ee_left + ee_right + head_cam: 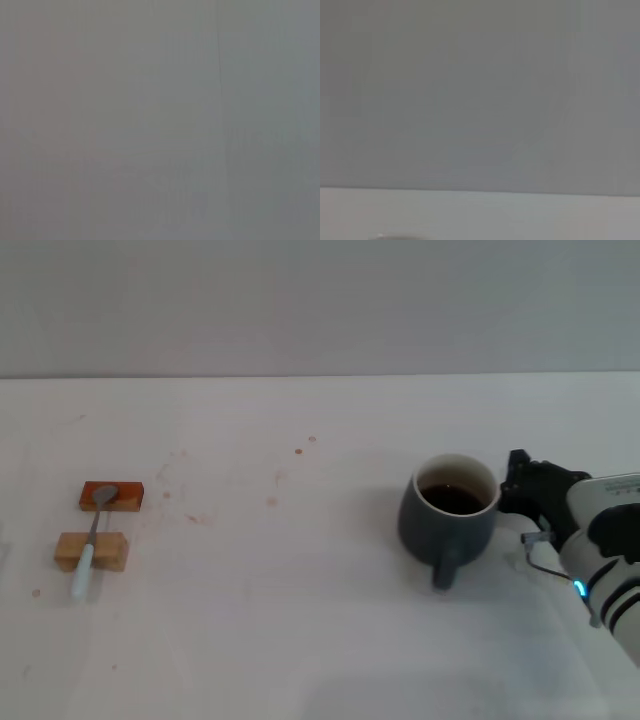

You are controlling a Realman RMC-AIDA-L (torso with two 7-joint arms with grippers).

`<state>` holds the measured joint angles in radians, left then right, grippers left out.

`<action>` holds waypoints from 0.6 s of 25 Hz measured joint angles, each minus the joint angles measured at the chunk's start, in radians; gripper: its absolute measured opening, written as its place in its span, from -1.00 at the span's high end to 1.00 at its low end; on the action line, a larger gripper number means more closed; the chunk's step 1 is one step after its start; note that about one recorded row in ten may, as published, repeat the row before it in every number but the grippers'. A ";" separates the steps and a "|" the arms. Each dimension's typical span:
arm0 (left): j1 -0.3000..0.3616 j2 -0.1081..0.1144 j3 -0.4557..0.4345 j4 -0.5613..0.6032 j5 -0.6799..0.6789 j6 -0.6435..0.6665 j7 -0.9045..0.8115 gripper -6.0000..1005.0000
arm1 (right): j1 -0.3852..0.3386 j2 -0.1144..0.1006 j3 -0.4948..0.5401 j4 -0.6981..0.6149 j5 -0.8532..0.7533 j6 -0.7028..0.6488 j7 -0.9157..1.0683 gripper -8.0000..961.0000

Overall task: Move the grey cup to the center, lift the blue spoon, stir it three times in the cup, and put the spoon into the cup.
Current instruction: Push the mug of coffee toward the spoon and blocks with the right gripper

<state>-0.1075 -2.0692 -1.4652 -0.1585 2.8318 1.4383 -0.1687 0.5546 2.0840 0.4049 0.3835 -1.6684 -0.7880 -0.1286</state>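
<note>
Grey cup [449,520] beside right claw [517,490], seemingly touching; wrist views blank.

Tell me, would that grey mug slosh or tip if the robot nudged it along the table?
The grey cup looks squat and wide, so it probably slides rather than tips. The dark liquid sits well below the rim, but a jerky push from the right end effector beside it could spill some. It looks ceramic, so likely fairly heavy.

The spoon [93,537] lies across two blocks [91,551] at the table's [300,640] left, cup [449,517] well right.
</note>
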 joint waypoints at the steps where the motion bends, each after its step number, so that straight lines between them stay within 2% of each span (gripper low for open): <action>1: 0.000 0.000 0.000 0.000 0.000 0.000 0.000 -0.59 | 0.001 0.000 0.000 0.008 -0.007 0.003 0.000 0.99; 15: -0.002 0.002 -0.003 0.001 0.000 0.001 0.000 -0.58 | 0.025 0.003 0.000 0.092 -0.100 0.047 0.000 0.99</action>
<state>-0.1090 -2.0677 -1.4686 -0.1579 2.8318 1.4391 -0.1687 0.5797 2.0871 0.4049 0.4758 -1.7681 -0.7413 -0.1286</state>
